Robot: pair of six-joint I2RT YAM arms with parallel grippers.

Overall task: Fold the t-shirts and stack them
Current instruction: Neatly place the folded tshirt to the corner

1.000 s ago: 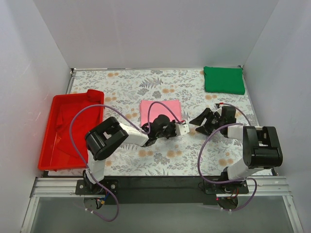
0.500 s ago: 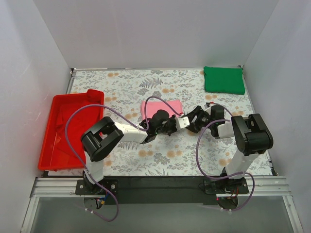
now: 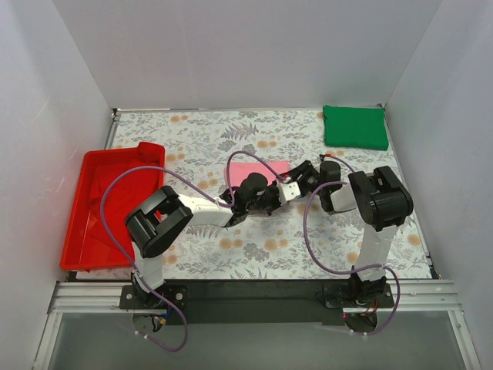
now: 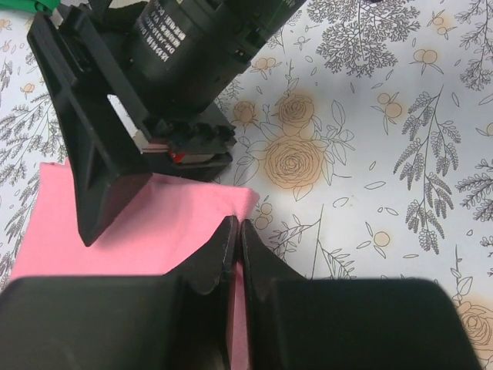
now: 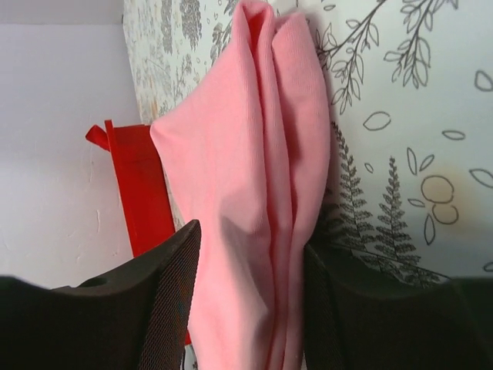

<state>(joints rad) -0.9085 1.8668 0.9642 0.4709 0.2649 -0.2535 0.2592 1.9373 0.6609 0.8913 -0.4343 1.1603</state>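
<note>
The light pink t-shirt (image 3: 258, 167) lies folded at mid-table, partly hidden by both grippers. My left gripper (image 3: 291, 185) is shut on its near right corner; in the left wrist view the jaws (image 4: 235, 225) pinch pink fabric (image 4: 154, 223). My right gripper (image 3: 302, 173) is open and straddles the shirt's right edge; in the right wrist view (image 5: 250, 239) the bunched pink folds (image 5: 254, 139) run between its two fingers. The right gripper's body (image 4: 185, 46) shows in the left wrist view, one finger over the pink cloth. The dark green t-shirt (image 3: 354, 127) lies folded at the far right corner.
A red plastic tray (image 3: 108, 204) stands at the left edge of the table, also seen in the right wrist view (image 5: 142, 185). White walls close in the table on three sides. The floral tablecloth (image 3: 254, 247) covers the table.
My right gripper has swung left from the open table onto the pink t-shirt's right edge. The left gripper has shifted slightly away from me, and less of the pink shirt shows.
</note>
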